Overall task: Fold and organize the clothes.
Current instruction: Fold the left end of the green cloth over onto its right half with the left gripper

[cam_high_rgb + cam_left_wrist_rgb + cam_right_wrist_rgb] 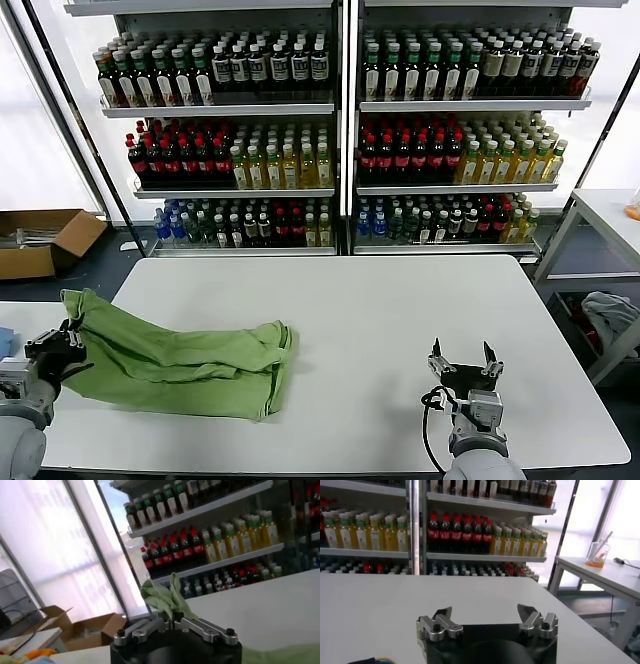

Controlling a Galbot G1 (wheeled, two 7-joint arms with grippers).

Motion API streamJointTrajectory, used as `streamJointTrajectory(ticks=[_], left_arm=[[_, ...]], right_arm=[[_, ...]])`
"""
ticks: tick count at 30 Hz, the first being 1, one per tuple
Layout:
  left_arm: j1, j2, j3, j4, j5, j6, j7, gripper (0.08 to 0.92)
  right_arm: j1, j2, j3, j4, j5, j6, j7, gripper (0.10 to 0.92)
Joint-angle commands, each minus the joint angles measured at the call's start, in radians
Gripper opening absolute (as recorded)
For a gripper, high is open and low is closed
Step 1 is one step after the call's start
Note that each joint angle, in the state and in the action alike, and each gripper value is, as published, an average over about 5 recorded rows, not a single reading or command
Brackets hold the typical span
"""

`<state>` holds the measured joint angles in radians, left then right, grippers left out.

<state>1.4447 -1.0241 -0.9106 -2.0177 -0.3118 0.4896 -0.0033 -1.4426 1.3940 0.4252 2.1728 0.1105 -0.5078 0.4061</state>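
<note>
The light green polo shirt (180, 355) lies crumpled on the left half of the white table (400, 320), partly folded over itself, with one end raised at the far left. My left gripper (68, 340) is shut on that raised end. In the left wrist view a tuft of the green fabric (165, 596) sticks up from between the closed fingertips of that gripper (171, 620). My right gripper (463, 358) hovers low over the near right part of the table, open, with nothing between its fingers (442, 617). It is far from the shirt.
Shelves of bottles (330, 130) stand behind the table. A cardboard box (40, 240) sits on the floor at the far left. A second white table (610, 215) stands at the right, with a pale cloth bundle (610, 315) below it.
</note>
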Motion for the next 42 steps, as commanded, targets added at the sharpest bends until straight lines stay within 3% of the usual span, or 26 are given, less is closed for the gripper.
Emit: streamJointTrajectory(ticks=[1,6,11,31,42], left_arm=[[0.015,-0.116,0.219,-0.080,0.035,0.010,0.002,0.104],[-0.023,-0.207,0.360,-0.091,0.067,0.033,-0.005,0.104],[-0.052,-0.251,0.439,-0.106,0.068,0.058,-0.013,0.104],[-0.065,-0.307,0.547,-0.114,0.111,0.069,-0.010,0.104],[-0.095,-0.345,0.574,0.002,0.156,0.052,0.008,0.127]], right_arm=[[-0.025,0.003,0.013,0.013,-0.003,0.003,0.001,0.823],[-0.044,0.005,0.024,0.022,-0.006,0.008,0.001,0.823],[-0.060,0.008,0.037,0.028,-0.007,0.014,0.002,0.823],[-0.094,0.022,0.038,0.009,-0.018,0.037,0.011,0.823],[-0.105,0.023,0.036,0.003,-0.021,0.047,0.011,0.823]])
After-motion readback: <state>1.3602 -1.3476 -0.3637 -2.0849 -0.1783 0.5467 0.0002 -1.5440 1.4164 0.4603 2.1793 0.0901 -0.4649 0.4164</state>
